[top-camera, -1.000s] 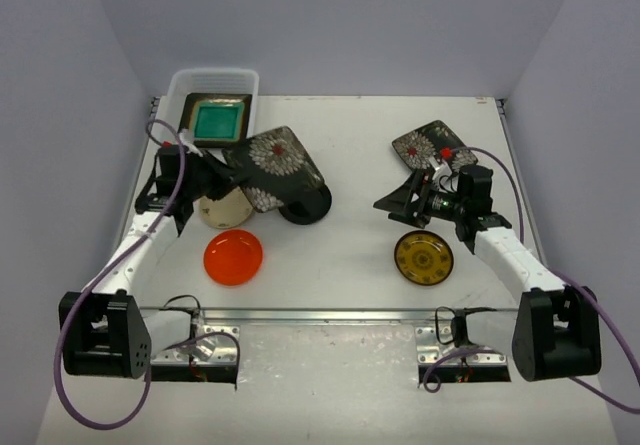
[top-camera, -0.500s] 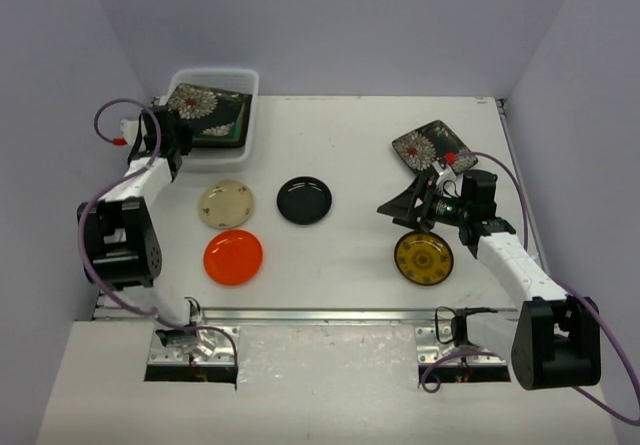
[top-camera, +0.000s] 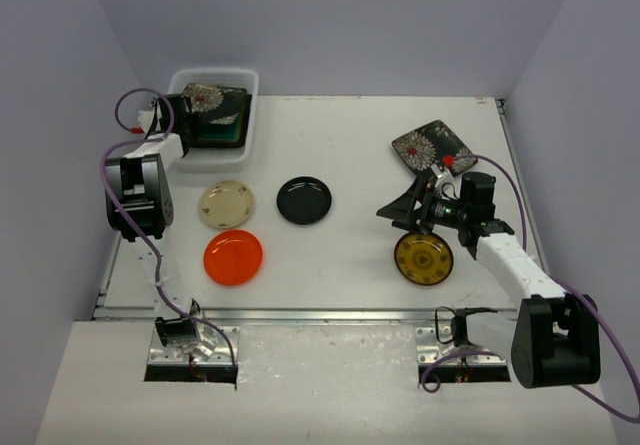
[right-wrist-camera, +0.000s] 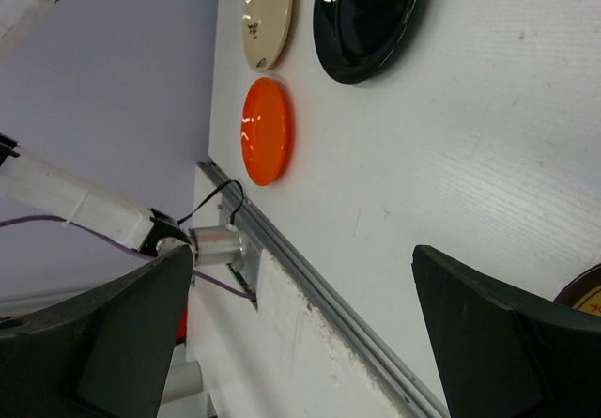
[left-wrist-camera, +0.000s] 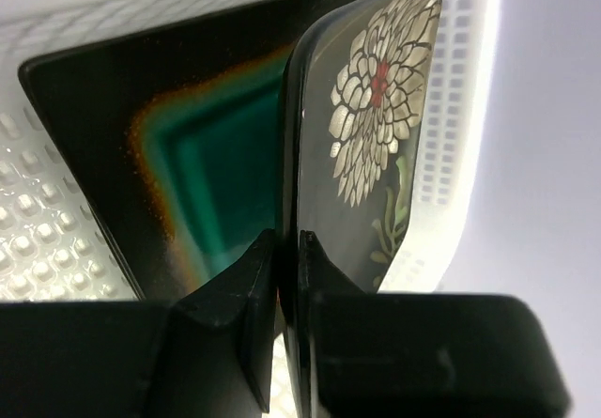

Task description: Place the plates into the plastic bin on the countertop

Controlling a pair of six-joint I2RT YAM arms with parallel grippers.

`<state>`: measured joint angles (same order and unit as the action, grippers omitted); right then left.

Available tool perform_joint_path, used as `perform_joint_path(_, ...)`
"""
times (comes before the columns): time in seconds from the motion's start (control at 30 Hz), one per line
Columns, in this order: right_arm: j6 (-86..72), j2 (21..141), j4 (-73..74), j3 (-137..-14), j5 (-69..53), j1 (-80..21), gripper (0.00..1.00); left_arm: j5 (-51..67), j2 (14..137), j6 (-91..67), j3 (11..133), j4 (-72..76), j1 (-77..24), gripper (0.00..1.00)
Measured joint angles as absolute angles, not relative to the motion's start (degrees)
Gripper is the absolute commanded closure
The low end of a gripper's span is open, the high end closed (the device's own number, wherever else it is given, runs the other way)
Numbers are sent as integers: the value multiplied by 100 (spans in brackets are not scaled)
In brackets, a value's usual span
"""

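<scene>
The left claw [left-wrist-camera: 288, 249] pinches the rim of a white-floral square plate [left-wrist-camera: 376, 108], tilted on edge over the teal-centred plate [left-wrist-camera: 216, 174] lying in the plastic bin [top-camera: 215, 77] at the desk's [top-camera: 350, 155] 11 o'clock. The right claw [right-wrist-camera: 300, 258] gapes wide, near the yellow-patterned plate's [top-camera: 423, 257] 12 o'clock.

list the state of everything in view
left gripper, shut on held floral plate
held floral plate, over bin, not released
teal plate, in bin
bin, holds teal plate
right gripper, open, empty
other floral plate, on table
cream plate, on table
black plate, on table
orange plate, on table
yellow plate, on table
</scene>
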<state>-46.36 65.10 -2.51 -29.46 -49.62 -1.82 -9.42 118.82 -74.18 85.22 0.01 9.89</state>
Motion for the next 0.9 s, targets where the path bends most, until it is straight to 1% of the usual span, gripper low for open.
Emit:
perform_joint_path(0.03, -4632, 6524, -252, -2943, -4960, -180, 1, -882, 11958, -7430, 8560, 0, 989, 97)
perform_joint_path(0.07, -4631, 6538, -252, -2943, -4960, -177, 1, -835, 12015, -7446, 8574, -7, 986, 85)
perform_joint_path(0.1, -4632, 6551, -251, -2940, -4958, -173, 1, -795, 12048, -7466, 8576, -27, 984, 70)
perform_joint_path(0.13, -4631, 6558, -254, -2938, -4956, -172, 1, -768, 12071, -7510, 8576, -53, 982, 62)
perform_joint_path(0.17, -4633, 6561, -252, -2934, -4956, -172, 1, -749, 12075, -7555, 8576, -68, 982, 51)
perform_joint_path(0.2, -4632, 6563, -252, -2932, -4956, -172, 1, -721, 12074, -7575, 8576, -58, 980, 34)
perform_joint_path(0.23, -4631, 6563, -253, -2930, -4954, -172, 1, -724, 12069, -7621, 8582, -42, 980, 22)
perform_joint_path(0.27, -4633, 6563, -254, -2930, -4953, -172, 1, -721, 12058, -7686, 8581, -13, 980, 6)
perform_joint_path(0.3, -4633, 6563, -252, -2928, -4949, -171, 1, -726, 12036, -7691, 8573, -7, 978, 0)
perform_joint_path(0.5, -4641, 6560, -250, -2926, -4915, -167, 1, -716, 11804, -7773, 8493, -93, 972, 0)
perform_joint_path(0.67, -4505, 6540, -74, -2937, -4619, -169, 1, -585, 11793, -7625, 8936, -975, 972, 0)
perform_joint_path(0.77, -4362, 6525, 261, -2960, -4243, -165, 1, -463, 11793, -7534, 9075, -1290, 973, 0)
perform_joint_path(0.9, -4292, 6518, 536, -3046, -4043, -163, 1, -233, 11921, -7482, 9169, -1579, 983, 0)
